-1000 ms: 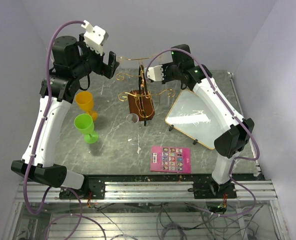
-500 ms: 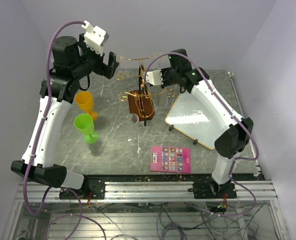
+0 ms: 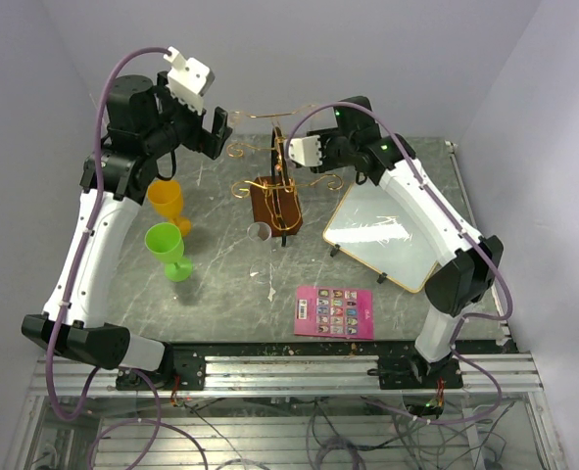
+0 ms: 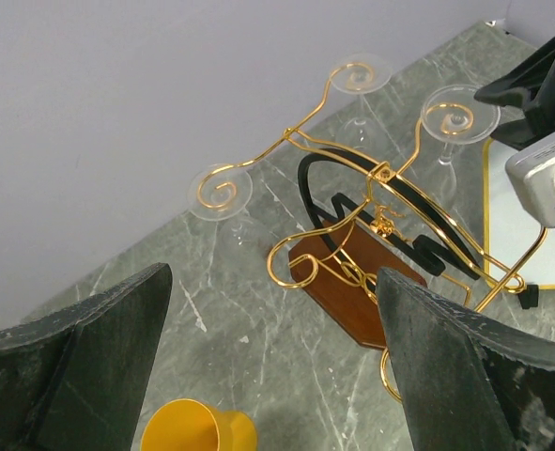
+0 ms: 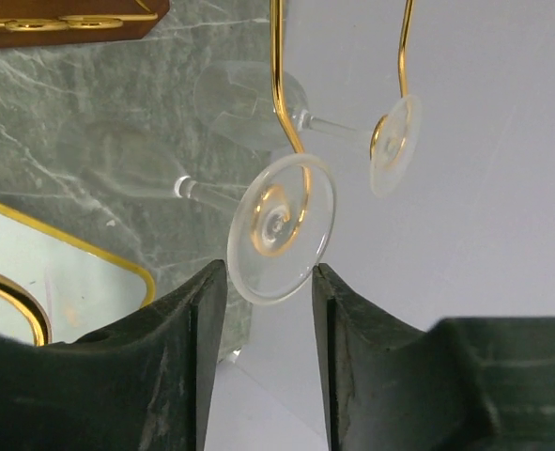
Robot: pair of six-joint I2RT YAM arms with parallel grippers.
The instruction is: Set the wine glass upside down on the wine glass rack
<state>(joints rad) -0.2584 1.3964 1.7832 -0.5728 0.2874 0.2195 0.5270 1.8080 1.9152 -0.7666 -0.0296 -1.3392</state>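
The wine glass [image 5: 282, 225] hangs upside down on the wine glass rack [image 3: 274, 206], right gripper [image 5: 268, 278] narrowly parted around its foot, left gripper [image 4: 273, 282] wide and empty, so I judge only withdrawal remains

Pale lilac walls [image 3: 299, 49]; grey-green marbled tabletop [image 3: 225, 284]; even light.

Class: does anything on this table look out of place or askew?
One clear glass sits on the table beside the wine glass rack, unlike the three hung glasses. The gold-rimmed board lies skewed to the table edge.
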